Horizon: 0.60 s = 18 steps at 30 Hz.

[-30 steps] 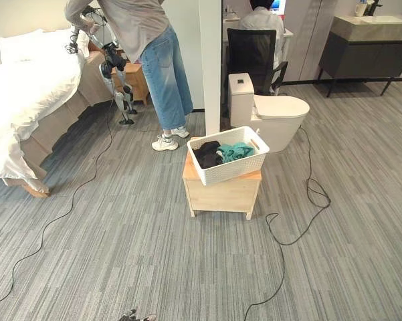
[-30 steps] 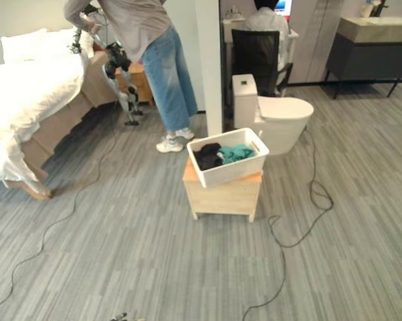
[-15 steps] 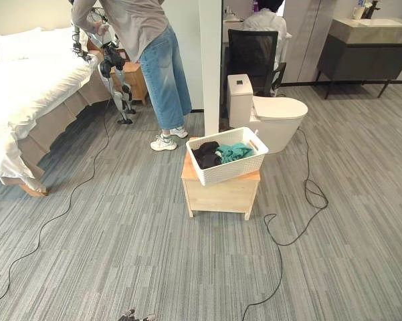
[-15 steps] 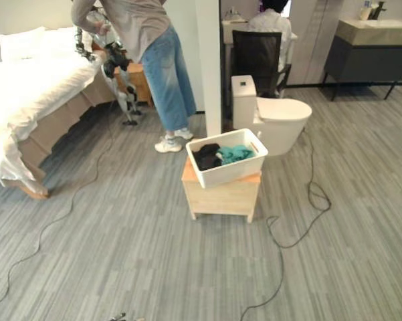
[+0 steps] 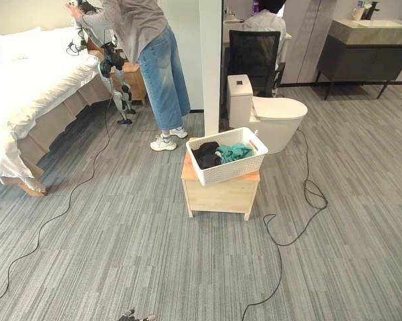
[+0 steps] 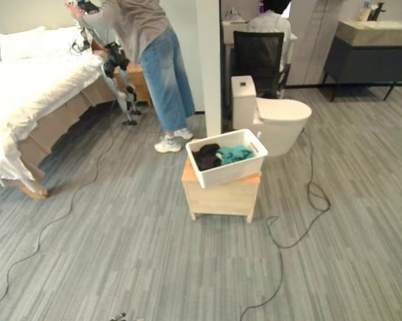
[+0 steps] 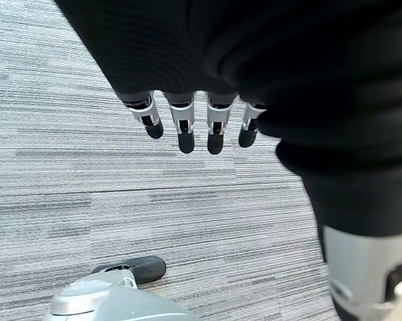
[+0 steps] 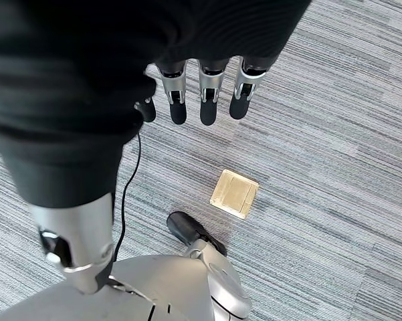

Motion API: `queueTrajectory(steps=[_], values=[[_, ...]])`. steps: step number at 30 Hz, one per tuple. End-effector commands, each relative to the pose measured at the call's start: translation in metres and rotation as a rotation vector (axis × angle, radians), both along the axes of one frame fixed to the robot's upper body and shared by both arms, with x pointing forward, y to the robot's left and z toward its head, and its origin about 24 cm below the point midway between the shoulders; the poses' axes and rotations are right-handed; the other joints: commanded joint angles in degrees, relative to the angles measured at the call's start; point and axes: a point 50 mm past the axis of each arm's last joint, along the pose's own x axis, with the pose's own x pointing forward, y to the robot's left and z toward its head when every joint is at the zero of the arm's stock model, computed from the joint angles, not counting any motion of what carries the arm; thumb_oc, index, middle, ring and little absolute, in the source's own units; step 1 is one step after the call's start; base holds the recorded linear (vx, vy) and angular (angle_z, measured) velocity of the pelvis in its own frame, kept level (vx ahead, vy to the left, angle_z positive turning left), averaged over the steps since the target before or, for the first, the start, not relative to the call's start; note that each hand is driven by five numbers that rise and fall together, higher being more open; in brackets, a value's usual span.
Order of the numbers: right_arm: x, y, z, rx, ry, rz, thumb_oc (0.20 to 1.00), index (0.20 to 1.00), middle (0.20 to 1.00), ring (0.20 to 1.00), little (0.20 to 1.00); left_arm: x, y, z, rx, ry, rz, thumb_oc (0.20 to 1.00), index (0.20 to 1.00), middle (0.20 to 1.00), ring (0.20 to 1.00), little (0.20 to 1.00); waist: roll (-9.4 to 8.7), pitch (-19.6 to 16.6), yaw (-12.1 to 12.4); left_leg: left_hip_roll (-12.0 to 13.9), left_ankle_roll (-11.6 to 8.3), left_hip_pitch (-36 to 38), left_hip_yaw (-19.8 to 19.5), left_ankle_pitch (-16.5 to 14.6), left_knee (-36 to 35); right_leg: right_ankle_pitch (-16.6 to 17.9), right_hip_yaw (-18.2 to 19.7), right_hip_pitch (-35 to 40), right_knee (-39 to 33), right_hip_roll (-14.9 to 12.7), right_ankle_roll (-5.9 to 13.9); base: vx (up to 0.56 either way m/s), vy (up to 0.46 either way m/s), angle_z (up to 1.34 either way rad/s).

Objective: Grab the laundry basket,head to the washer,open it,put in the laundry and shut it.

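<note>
Basket: we see the white laundry basket (image 5: 229, 155) sitting skewed on a low wooden stand (image 5: 219, 194), roughly mid-floor ahead of us, well apart from both our hands.
Laundry: inside the basket lie a dark garment (image 5: 207, 154) and a teal garment (image 5: 235, 152), side by side.
Left hand: our left hand (image 7: 187, 120) hangs over bare grey carpet (image 7: 87, 194) with its fingers straight and relaxed, holding nothing.
Right hand: our right hand (image 8: 204, 90) hangs the same way, fingers extended and empty, above the carpet and a brass floor plate (image 8: 234, 194).
Surroundings: a white toilet (image 5: 271, 117) stands just behind the stand, with a black chair (image 5: 254, 53) beyond it.
Person: 1 person in jeans (image 5: 162, 73) leans toward a humanoid robot beside the bed (image 5: 27, 93) at the far left.
Seated person: a 2nd person (image 5: 262, 20) sits past the chair.
Far right: a dark vanity with a basin (image 5: 364, 43) stands against the wall.
</note>
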Motion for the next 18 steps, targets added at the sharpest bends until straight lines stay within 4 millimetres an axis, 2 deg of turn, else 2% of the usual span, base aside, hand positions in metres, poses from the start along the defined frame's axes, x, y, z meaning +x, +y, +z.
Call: queueTrajectory(steps=[1,4,5,6,8,9,10,11,12,13,14,15,17,18], values=[[0.017,-0.005,0.003,-0.018,-0.035,0.01,1.0,1.0,1.0,1.0,1.0,0.022,0.004,0.004,0.027,-0.045,-0.021,1.0,1.0,1.0,1.0,1.0,-2.86,0.5,1.2,2.2,-2.26,1.1,-3.0,-4.4,0.0,2.5,0.9,-1.9,0.5,-5.3,4.86,0.01,-0.066,-0.03],[0.018,-0.007,0.004,-0.023,-0.049,-0.014,1.0,1.0,1.0,1.0,1.0,0.026,0.006,0.006,0.032,-0.058,-0.018,1.0,1.0,1.0,1.0,1.0,-2.89,1.2,0.8,2.9,-2.64,0.6,-2.8,-4.0,0.0,2.6,0.7,-2.1,0.5,-4.8,4.3,0.01,-0.077,-0.01],[0.018,-0.009,0.005,-0.026,-0.054,-0.031,1.0,1.0,1.0,1.0,1.0,0.033,0.007,0.008,0.034,-0.082,-0.026,1.0,1.0,1.0,1.0,1.0,-3.07,2.3,0.5,4.0,-3.18,-0.2,-3.0,-2.9,0.3,1.6,0.9,-2.8,1.8,-4.1,3.24,-0.04,-0.108,0.02],[0.019,-0.01,0.006,-0.03,-0.061,-0.038,1.0,1.0,1.0,1.0,1.0,0.038,0.008,0.01,0.034,-0.098,-0.03,1.0,1.0,1.0,1.0,1.0,-3.38,3.1,0.5,4.1,-3.3,-2.2,-3.3,-3.4,3.5,1.1,0.9,-3.5,3.0,-4.1,2.64,-0.06,-0.161,0.15],[0.023,-0.011,0.007,-0.028,-0.075,-0.033,1.0,1.0,1.0,1.0,1.0,0.042,0.008,0.012,0.028,-0.114,-0.033,1.0,1.0,1.0,1.0,1.0,-4.21,4.7,0.8,4.0,-4.48,-7.9,-2.8,-5.1,14.3,-0.3,0.4,-4.7,5.0,-4.0,1.46,-0.08,-0.152,0.24],[0.026,-0.012,0.007,-0.031,-0.08,-0.024,1.0,1.0,1.0,1.0,1.0,0.045,0.008,0.013,0.026,-0.128,-0.032,1.0,1.0,1.0,1.0,1.0,-4.44,6.1,1.0,4.1,-4.81,-12.5,-2.9,-3.5,21.9,-0.6,0.4,-5.1,5.8,-4.1,0.7,-0.07,-0.099,0.19],[0.026,-0.012,0.007,-0.031,-0.081,-0.024,1.0,1.0,1.0,1.0,1.0,0.045,0.008,0.013,0.026,-0.128,-0.032,1.0,1.0,1.0,1.0,1.0,-4.3,5.9,0.8,4.2,-4.84,-13.1,-3.1,-3.8,22.5,-0.6,0.2,-5.4,5.9,-3.9,0.67,-0.08,-0.119,0.17],[0.036,-0.015,0.01,-0.044,-0.104,0.006,1.0,1.0,1.0,1.0,1.0,0.051,0.007,0.015,0.021,-0.156,-0.027,1.0,1.0,1.0,1.0,1.0,-4.19,8.2,1.5,3.5,-4.1,-19.6,-4.1,-0.8,32.5,-1.6,0.2,-5.9,7.0,-3.2,-0.63,-0.04,-0.073,0.14],[0.036,-0.015,0.01,-0.044,-0.104,0.006,1.0,1.0,1.0,1.0,1.0,0.051,0.007,0.015,0.021,-0.156,-0.027,1.0,1.0,1.0,1.0,1.0,-4.17,8.2,1.5,3.5,-4.11,-19.7,-4.1,-0.9,32.5,-1.6,0.2,-5.9,7.0,-3.2,-0.63,0.07,-0.105,0.04],[0.04,-0.017,0.012,-0.052,-0.116,0.018,1.0,1.0,1.0,1.0,1.0,0.052,0.008,0.017,0.018,-0.173,-0.005,1.0,1.0,1.0,1.0,1.0,-4.46,8.9,2.1,3.8,-3.47,-24.4,-2.0,-0.3,29.2,-2.8,-0.6,-5.2,6.3,-3.0,-0.68,0.11,-0.029,-0.06],[0.04,-0.017,0.012,-0.052,-0.116,0.018,1.0,1.0,1.0,1.0,1.0,0.052,0.008,0.017,0.018,-0.173,-0.005,1.0,1.0,1.0,1.0,1.0,-4.53,9.0,2.2,3.8,-3.45,-24.2,-1.8,-0.4,29.1,-2.8,-0.5,-5.1,6.3,-3.0,-0.66,0.18,-0.025,0.04],[0.04,-0.018,0.012,-0.053,-0.117,0.016,1.0,1.0,1.0,1.0,1.0,0.053,0.009,0.018,0.014,-0.181,-0.003,1.0,1.0,1.0,1.0,1.0,-4.72,8.8,2.7,4.0,-3.31,-25.3,-1.2,-0.6,25.5,-3.1,-0.5,-4.7,5.8,-2.9,-0.38,0.18,0.028,0.13],[0.037,-0.02,0.012,-0.055,-0.123,0.0,1.0,1.0,1.0,1.0,1.0,0.046,0.012,0.017,0.018,-0.173,0.021,1.0,1.0,1.0,1.0,1.0,-4.74,8.4,4.9,4.0,-4.2,-27.1,-2.3,4.4,13.0,-4.0,0.7,-2.5,4.3,-2.3,0.53,0.34,0.089,0.14],[0.037,-0.019,0.012,-0.054,-0.123,0.0,1.0,1.0,1.0,1.0,1.0,0.046,0.012,0.017,0.018,-0.173,0.021,1.0,1.0,1.0,1.0,1.0,-4.83,8.4,4.9,4.0,-4.19,-26.9,-2.2,4.5,12.8,-4.0,0.8,-2.5,4.3,-2.4,0.55,0.3,0.091,0.0]])
